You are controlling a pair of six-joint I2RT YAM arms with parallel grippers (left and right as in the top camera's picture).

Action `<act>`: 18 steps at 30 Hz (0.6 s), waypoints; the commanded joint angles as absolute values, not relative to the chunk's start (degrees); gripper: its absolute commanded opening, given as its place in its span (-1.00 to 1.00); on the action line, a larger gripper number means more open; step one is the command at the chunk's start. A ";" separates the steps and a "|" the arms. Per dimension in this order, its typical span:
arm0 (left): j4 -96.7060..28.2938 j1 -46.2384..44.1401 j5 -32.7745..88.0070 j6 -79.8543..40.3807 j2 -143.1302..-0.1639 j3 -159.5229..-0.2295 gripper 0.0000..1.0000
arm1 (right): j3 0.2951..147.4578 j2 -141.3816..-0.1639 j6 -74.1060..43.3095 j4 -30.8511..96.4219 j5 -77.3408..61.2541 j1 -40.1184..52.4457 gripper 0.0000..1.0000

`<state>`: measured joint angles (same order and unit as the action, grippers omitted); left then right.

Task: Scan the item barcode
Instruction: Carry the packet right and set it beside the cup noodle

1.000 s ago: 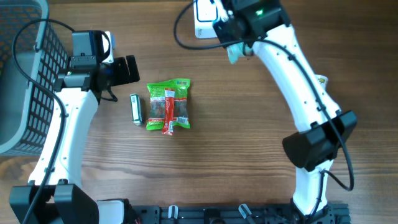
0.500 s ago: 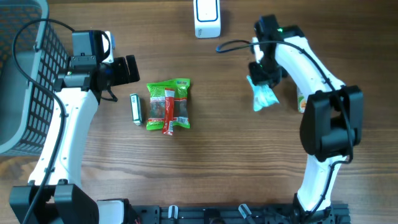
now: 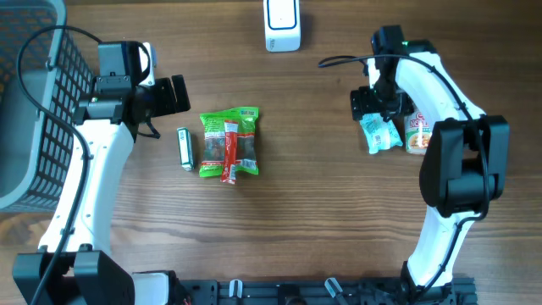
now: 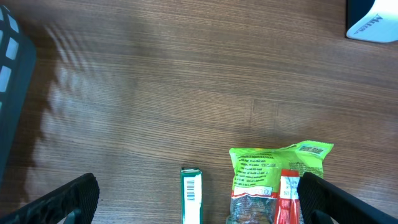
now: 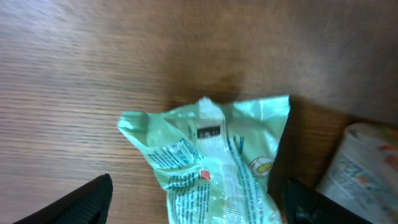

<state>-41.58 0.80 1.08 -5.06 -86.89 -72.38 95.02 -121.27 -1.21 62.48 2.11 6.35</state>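
Right claw (image 3: 377, 106): jaws now stand apart over the mint packet (image 3: 379, 134). 1 second earlier it held that packet, clamped tight, up at the scanner (image 3: 282, 25); half a second later it was carrying it out to the right. Now the packet lies flat on the surface (image 3: 322, 212), just beside the cup (image 3: 417, 134) at the right edge. Whether the two touch cannot be told from overhead.

Right wrist view: the packet sits between the 2 spread fingers, printed side up, and neither finger appears to press on it.

Reading: the release suggests this item's pass at the scanner is over and it has been dropped in a "done" spot beside the cup. Whether the scan registered cannot be seen.

Left claw (image 3: 169, 95): jaws wide apart, empty, hanging in the same place as 1 second ago. Below it the snack bag (image 3: 229, 142) with a slim red packet on it and the small box (image 3: 185, 148) lie side by side, unmoved.

Judgement: 3 items look left to scan. The right arm needs to lift clear before the next pick.
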 commanded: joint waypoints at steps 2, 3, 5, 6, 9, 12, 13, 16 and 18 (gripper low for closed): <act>-41.45 0.84 0.54 -4.97 -87.00 -72.53 1.00 | 97.82 -115.11 -0.21 64.34 -4.25 7.79 0.75; -41.45 0.84 0.54 -4.97 -87.00 -72.55 1.00 | 97.82 -114.37 -0.23 64.62 -5.78 7.92 0.75; -41.45 0.84 0.54 -4.97 -87.00 -72.53 1.00 | 97.82 -113.69 -2.26 65.12 -9.21 7.97 0.63; -41.43 0.84 0.54 -4.99 -87.00 -72.53 1.00 | 97.62 -113.89 -2.96 65.12 -9.56 7.99 0.35; -41.45 0.84 0.54 -4.97 -87.00 -72.53 1.00 | 95.11 -114.13 -4.58 63.42 -9.56 7.99 -0.70; -41.45 0.84 0.54 -4.97 -87.00 -72.53 1.00 | 90.28 -114.13 -6.17 59.40 -9.58 8.03 -0.91; -41.45 0.84 0.54 -4.97 -87.00 -72.55 1.00 | 88.16 -114.13 -6.17 57.43 -9.61 8.10 -0.91; -41.45 0.84 0.54 -4.97 -87.00 -72.55 1.00 | 82.17 -114.15 -6.13 51.79 -9.54 8.45 -0.81; -41.43 0.84 0.54 -4.97 -87.00 -72.55 1.00 | 78.46 -114.15 -6.13 47.86 -9.47 8.45 -0.78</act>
<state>-41.60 0.80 1.10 -5.06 -86.89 -72.38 83.44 -114.30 -5.15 51.37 -8.19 8.05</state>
